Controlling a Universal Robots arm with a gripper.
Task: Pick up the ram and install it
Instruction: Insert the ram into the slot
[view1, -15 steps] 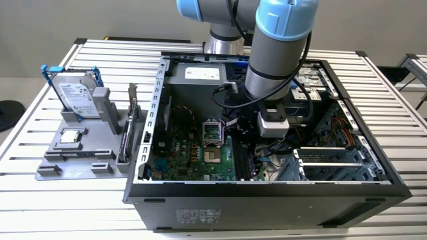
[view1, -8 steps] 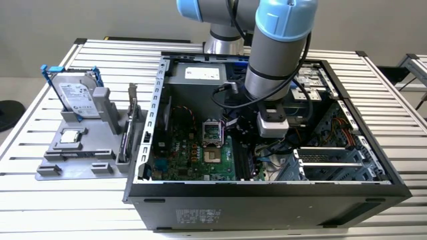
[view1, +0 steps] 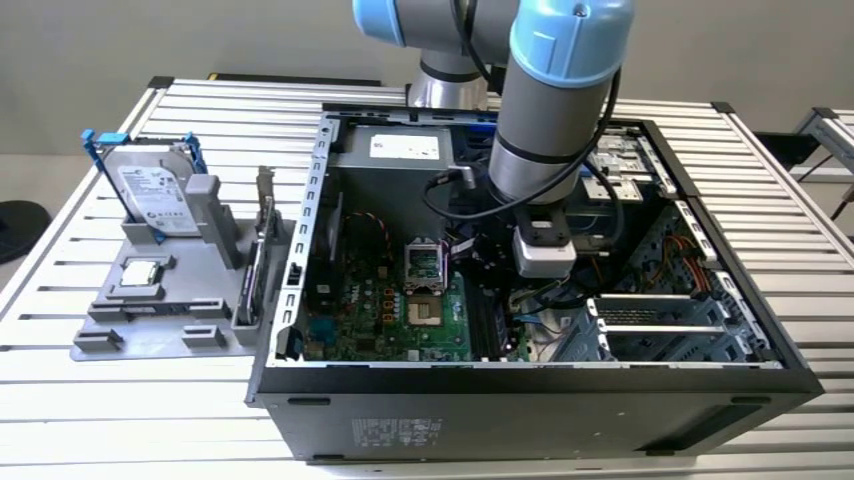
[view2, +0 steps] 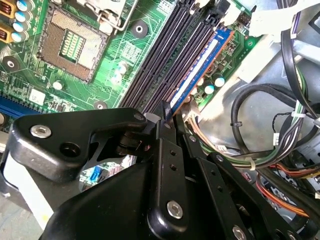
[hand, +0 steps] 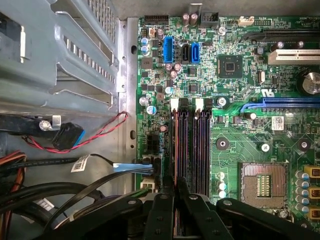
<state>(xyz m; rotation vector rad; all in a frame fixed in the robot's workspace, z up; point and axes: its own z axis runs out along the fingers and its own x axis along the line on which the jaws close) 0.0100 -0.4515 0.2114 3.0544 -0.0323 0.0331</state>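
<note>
Inside the open computer case (view1: 534, 385), the pincer (view2: 167, 117) grips the ram (view2: 197, 75) edge-on. The stick lies along the outermost memory slot (hand: 176, 150), at about three o'clock of the processor socket (view1: 420, 265), lined up for seating

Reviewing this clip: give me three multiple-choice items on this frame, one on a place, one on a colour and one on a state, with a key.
1. Where is the ram?
A. In the grey holder outside the case
B. At the memory slots on the motherboard, between the fingers
C. On top of the drive cage

2. What colour is the frame around the hard drive?
A. Red
B. Yellow
C. Blue

3. In what state is the processor socket?
A. Bare, with its contacts showing
B. Covered by a fan and heatsink
C. Hidden under a cable bundle

Key: 1 B, as the second wrist view shows the blue stick running along a slot, with the fingers closed on its near end. 2 C, as blue rails flank the drive in the exterior view. 3 A, as the contact grid is uncovered in both wrist views.
</note>
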